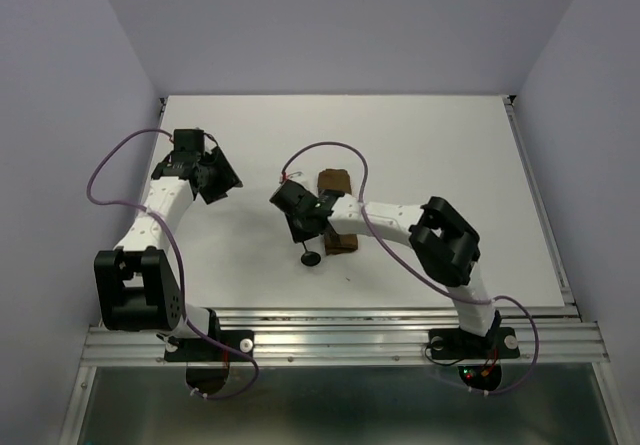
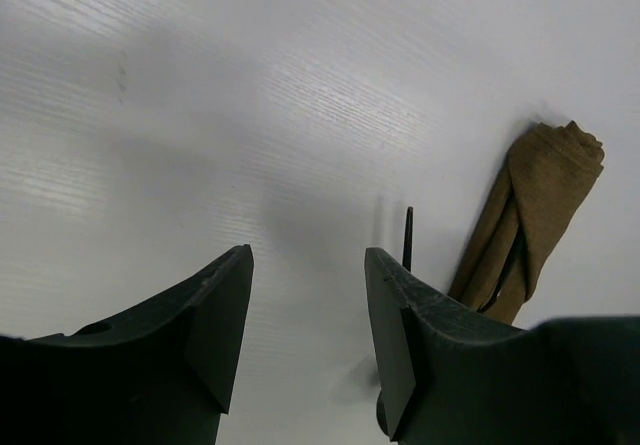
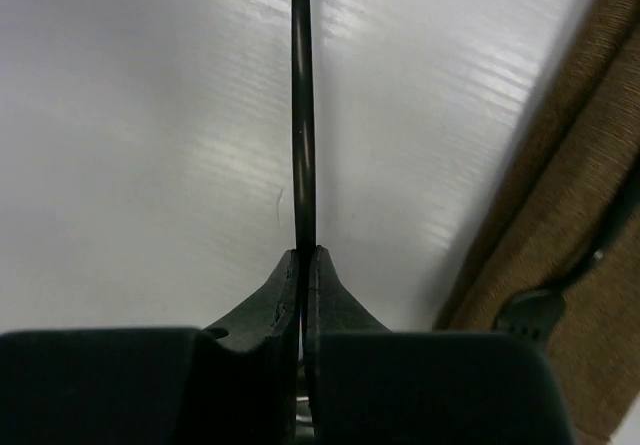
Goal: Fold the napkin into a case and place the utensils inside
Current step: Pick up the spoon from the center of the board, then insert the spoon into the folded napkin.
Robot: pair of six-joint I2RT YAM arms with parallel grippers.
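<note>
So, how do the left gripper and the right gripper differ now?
The left gripper is open and empty; the right gripper is shut on a thin dark utensil. The left gripper is away from the folded brown napkin; the right gripper is beside it. Both are black.

The brown case (image 2: 535, 205) lies on the white worktop (image 2: 200, 115). A thin dark utensil (image 2: 407, 235) is just beside it, and the left claw (image 2: 308, 265) is partly open farther off.

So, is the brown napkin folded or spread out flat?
Folded. The napkin lies on the table as a narrow strip with overlapping layers, not as a flat square.
</note>
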